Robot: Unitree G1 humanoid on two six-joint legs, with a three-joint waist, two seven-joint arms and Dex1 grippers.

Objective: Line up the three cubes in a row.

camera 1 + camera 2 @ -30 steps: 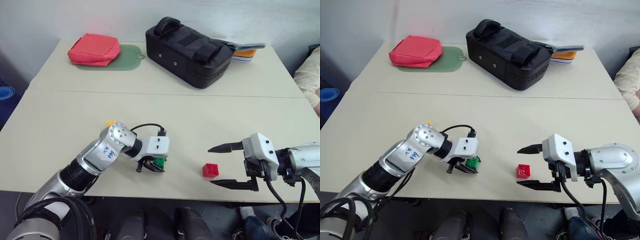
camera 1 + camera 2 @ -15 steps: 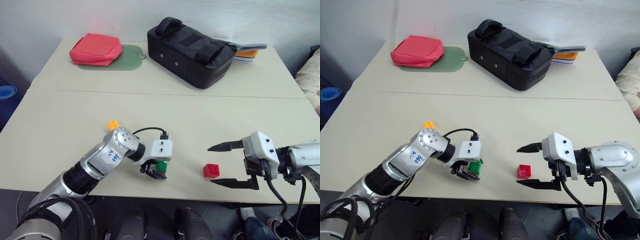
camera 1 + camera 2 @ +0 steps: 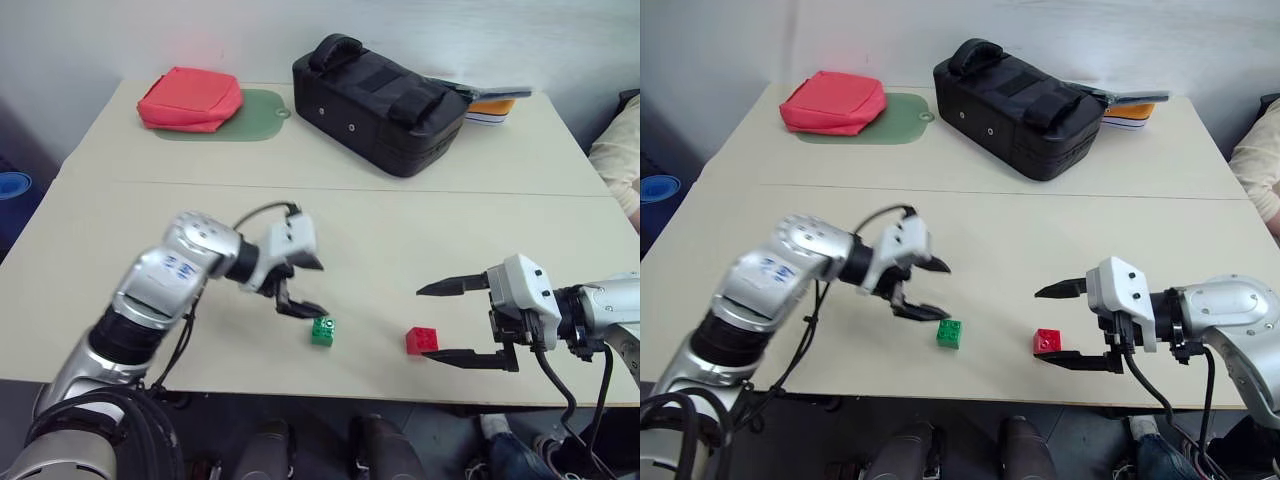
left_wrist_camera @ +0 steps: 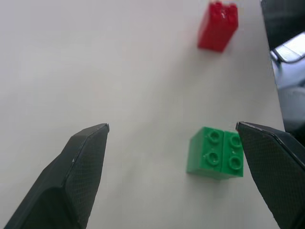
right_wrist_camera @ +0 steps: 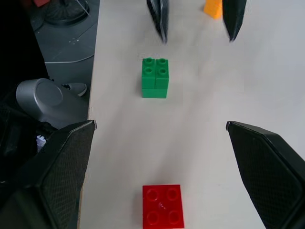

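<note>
Landmark = black bag (image 3: 380, 105), padded, two carry handles on top, rivets on the side wall, sitting at the far half of the beige table (image 3: 120, 240). Well left of the bag: red pouch (image 3: 190, 98), lying on a green mat (image 3: 255, 112) whose tab end points toward the bag. Just right of the bag, partly tucked behind it: a flat orange-and-white item (image 3: 490, 108) with something dark on top, can't tell what it is. Table seam line runs across in front of the bag. Far left of the bag, off the table edge: blue round object (image 3: 12, 186) on the floor. Far right of the bag, at frame edge: a person's light sleeve (image 3: 620, 155).
</note>
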